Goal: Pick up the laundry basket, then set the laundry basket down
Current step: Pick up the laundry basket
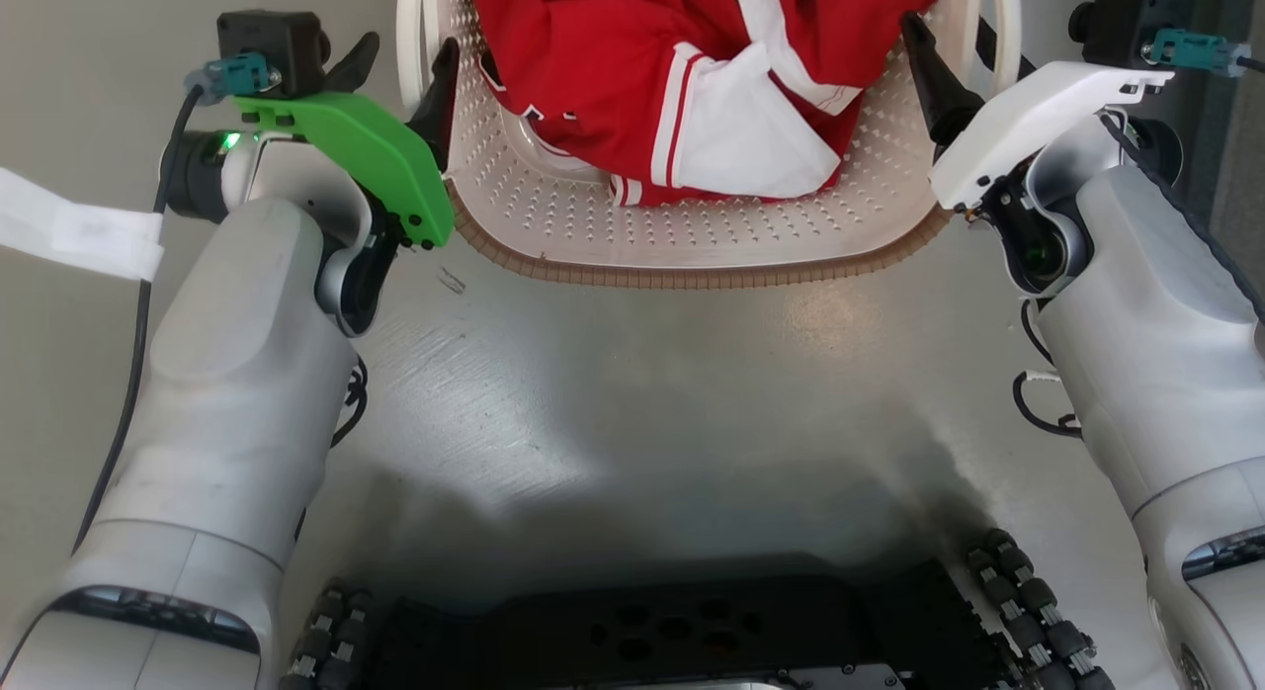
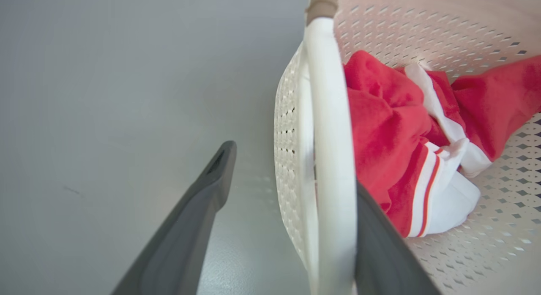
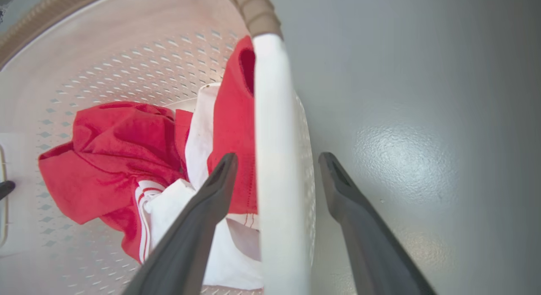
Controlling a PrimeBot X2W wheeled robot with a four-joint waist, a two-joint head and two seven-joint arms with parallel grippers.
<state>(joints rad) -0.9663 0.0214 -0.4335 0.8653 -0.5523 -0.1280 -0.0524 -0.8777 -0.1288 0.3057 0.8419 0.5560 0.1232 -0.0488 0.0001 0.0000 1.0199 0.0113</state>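
Cream-white perforated plastic is what both tools are reaching around. The small rounded-rectangular laundry basket (image 1: pixel 692 235) with the brown woven-look rim is lying directly between them, apparently resting on the grey floor (image 1: pixel 632 393), and is carrying a crumpled red-and-white garment (image 1: pixel 632 67). Its long axis seems to be running from one tool to the other, so each end is offering a white loop handle to the arm on that side, and neither arm is nearer.

Your left tool (image 2: pixel 291 168) is standing wide open and gripping nothing. The left loop handle (image 2: pixel 329 117) is lying between its fingers, close against the basket-side finger, with a broad gap out to the other. Your right tool (image 3: pixel 277 159) is likewise open and empty, straddling the right loop handle (image 3: pixel 272 117). One finger is hanging inside above the garment and one outside, with a gap showing on both sides.

I judge you are sitting just ahead of the pinch: both tools need closing across their handles before any lift. Watch the left, since its outer finger is facing the longer travel and may nudge the basket toward the right tool.
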